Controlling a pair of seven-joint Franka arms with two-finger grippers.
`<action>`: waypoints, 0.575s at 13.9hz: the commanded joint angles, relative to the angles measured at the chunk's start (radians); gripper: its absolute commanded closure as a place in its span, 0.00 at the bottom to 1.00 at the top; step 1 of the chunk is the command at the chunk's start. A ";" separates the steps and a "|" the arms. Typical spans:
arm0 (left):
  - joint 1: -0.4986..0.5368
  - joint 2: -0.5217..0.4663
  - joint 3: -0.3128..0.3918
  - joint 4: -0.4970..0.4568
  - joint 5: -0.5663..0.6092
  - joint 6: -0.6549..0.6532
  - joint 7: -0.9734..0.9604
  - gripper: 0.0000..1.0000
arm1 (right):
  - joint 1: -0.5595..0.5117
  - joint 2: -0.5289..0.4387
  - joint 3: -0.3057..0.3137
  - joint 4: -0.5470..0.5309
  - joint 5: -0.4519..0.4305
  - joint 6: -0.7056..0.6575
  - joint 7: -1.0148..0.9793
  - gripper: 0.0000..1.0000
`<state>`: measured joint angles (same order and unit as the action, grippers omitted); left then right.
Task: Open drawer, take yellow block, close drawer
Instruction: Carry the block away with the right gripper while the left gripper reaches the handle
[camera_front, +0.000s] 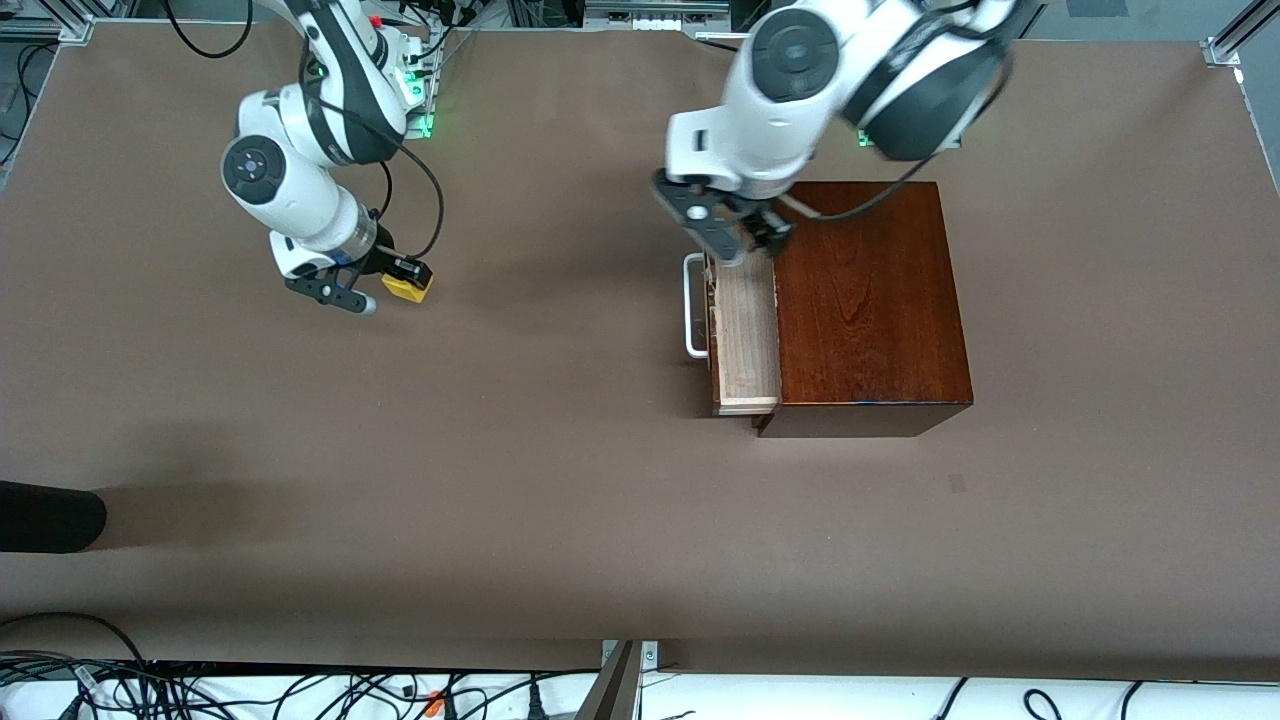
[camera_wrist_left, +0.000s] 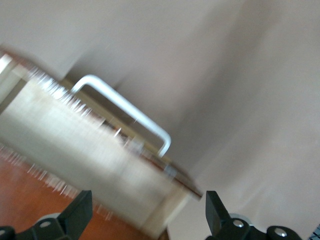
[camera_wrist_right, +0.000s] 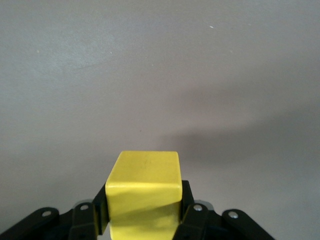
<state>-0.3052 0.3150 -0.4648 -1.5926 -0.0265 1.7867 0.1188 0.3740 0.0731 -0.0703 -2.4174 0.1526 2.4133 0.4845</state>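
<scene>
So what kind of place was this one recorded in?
Most likely a robotics lab bench, not a home: a wide table under plain brown covering, aluminium framing at its corners, loose cables along the edge, and only a wooden box set out on it.

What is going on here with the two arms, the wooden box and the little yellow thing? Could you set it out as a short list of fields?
Yellow block: held by the right gripper over bare table, toward the right arm's end.
Right gripper: shut on the yellow block.
Drawer: partly pulled out of the wooden box; the visible part of its tray holds nothing.
Handle: white bar on the drawer's front, nothing gripping it.
Left gripper: open, over the drawer's end farther from the front camera.
Task stage: block taken out, drawer not yet closed.
</scene>
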 joint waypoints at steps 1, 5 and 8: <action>-0.011 0.073 0.005 0.034 0.002 0.083 0.152 0.00 | 0.003 0.054 0.003 -0.009 0.025 0.068 -0.108 0.96; -0.041 0.133 0.006 0.029 0.006 0.180 0.338 0.00 | 0.003 0.128 0.020 -0.009 0.045 0.142 -0.223 0.96; -0.086 0.183 0.005 0.026 0.126 0.258 0.502 0.00 | 0.003 0.165 0.067 -0.008 0.087 0.197 -0.227 0.96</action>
<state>-0.3507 0.4581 -0.4639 -1.5917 0.0320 2.0144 0.5333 0.3751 0.2214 -0.0365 -2.4227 0.1991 2.5697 0.2842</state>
